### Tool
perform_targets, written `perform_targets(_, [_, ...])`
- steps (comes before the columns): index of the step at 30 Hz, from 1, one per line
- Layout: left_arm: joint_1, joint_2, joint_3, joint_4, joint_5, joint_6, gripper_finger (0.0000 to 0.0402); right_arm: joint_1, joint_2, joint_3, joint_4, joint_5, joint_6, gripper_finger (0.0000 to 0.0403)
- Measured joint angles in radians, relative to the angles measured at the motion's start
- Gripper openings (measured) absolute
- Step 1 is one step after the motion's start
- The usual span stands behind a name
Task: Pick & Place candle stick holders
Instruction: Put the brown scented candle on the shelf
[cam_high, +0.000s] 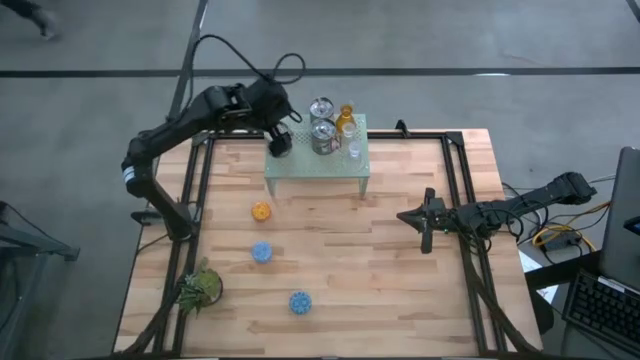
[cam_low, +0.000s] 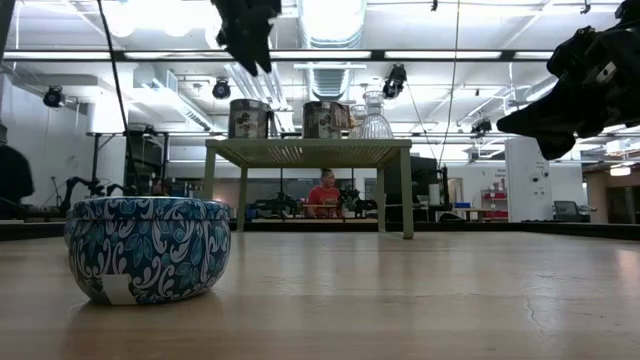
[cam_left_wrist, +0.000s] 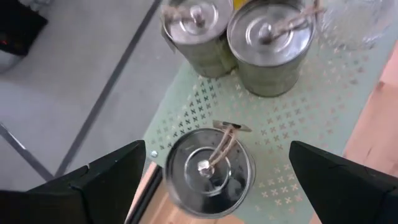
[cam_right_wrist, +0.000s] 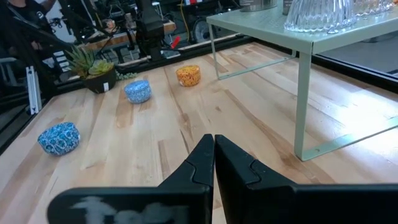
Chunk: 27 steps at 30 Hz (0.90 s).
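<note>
My left gripper (cam_high: 280, 143) hangs open over the far left corner of the pale-green stand (cam_high: 340, 165). In the left wrist view its fingers (cam_left_wrist: 112, 177) stand wide apart on either side of a silvery lidded candle stick holder (cam_left_wrist: 208, 171), which rests by its base on that corner. Two more silvery holders (cam_left_wrist: 270, 40) (cam_left_wrist: 196, 31), an amber one (cam_high: 346, 118) and two clear glass ones (cam_high: 355, 150) also stand on the stand. An orange holder (cam_high: 261, 211) and two blue ones (cam_high: 262, 252) (cam_high: 300, 302) sit on the table. My right gripper (cam_high: 425, 222) waits shut at the table's right.
A green leafy plant (cam_high: 200, 287) stands at the near left corner of the table. The wooden table (cam_high: 380, 290) is bare between the stand's legs and the near edge on the right half. A dark frame rail (cam_high: 465, 190) runs along the table's sides.
</note>
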Motion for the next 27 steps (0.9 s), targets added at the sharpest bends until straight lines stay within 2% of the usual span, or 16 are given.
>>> perform_targets(4, [-0.005,-0.044,0.021,-0.052,-0.032,0.003,0.0399,0.0,0.0,0.0,0.0,0.0,0.0,0.0008])
perform_targets(10, [0.012,-0.101,-0.036,-0.037,-0.145,-0.024,0.0399,0.0,0.0,0.0,-0.001,0.0,-0.007,0.0008])
perform_targets(15, [0.022,-0.139,-0.141,-0.048,-0.158,-0.028,0.0399,0.001,0.0,0.0,-0.001,-0.001,-0.005,0.0008])
perform_targets(22, [0.042,-0.168,-0.321,-0.061,-0.439,-0.077,0.0384,0.001,0.0,0.0,-0.001,-0.001,-0.001,0.0008])
perform_targets(27, [0.066,-0.195,-0.487,0.019,-0.5,-0.086,0.0354,0.001,0.0,0.0,-0.001,-0.001,0.0,0.0008])
